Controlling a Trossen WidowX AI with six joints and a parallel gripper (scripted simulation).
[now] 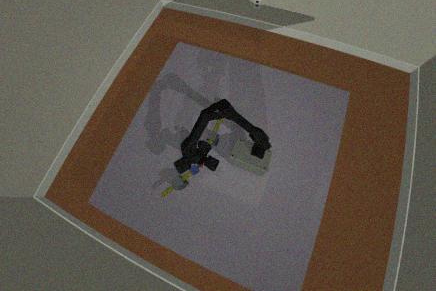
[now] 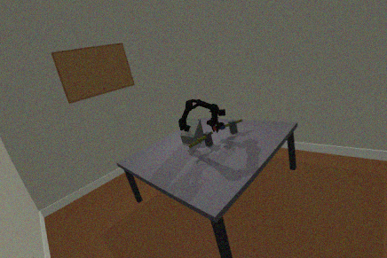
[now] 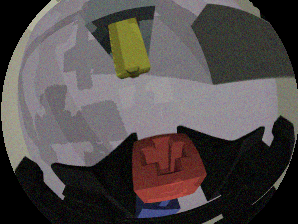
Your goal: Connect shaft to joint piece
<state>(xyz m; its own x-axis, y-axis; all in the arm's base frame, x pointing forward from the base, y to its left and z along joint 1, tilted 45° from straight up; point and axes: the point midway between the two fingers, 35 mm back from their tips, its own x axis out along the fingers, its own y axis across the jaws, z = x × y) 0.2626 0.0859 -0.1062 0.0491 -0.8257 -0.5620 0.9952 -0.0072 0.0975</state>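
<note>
The red joint piece (image 3: 169,187) (image 1: 202,165) (image 2: 215,129) has its slotted opening turned up toward the wrist camera. My gripper (image 3: 157,133) is shut on it, one black finger at each side. A blue hinge part (image 3: 157,209) (image 1: 194,169) joins it to the first yellow shaft (image 1: 166,192) (image 2: 237,121), fixed in a grey block (image 1: 179,183) (image 2: 233,129). The second yellow shaft (image 3: 130,50) (image 1: 218,125) (image 2: 198,140) passes through its own block (image 1: 213,136) (image 2: 209,140). Its near end stands apart from the red piece. The exact angle between opening and second shaft is hard to tell.
The arm's grey-green base plate (image 1: 247,159) stands close beside the second shaft's block. The arm arches over from it. The pale table (image 1: 280,223) (image 2: 177,184) carries everything, with the arm's shadow across it. A brown board (image 2: 93,73) hangs on the wall.
</note>
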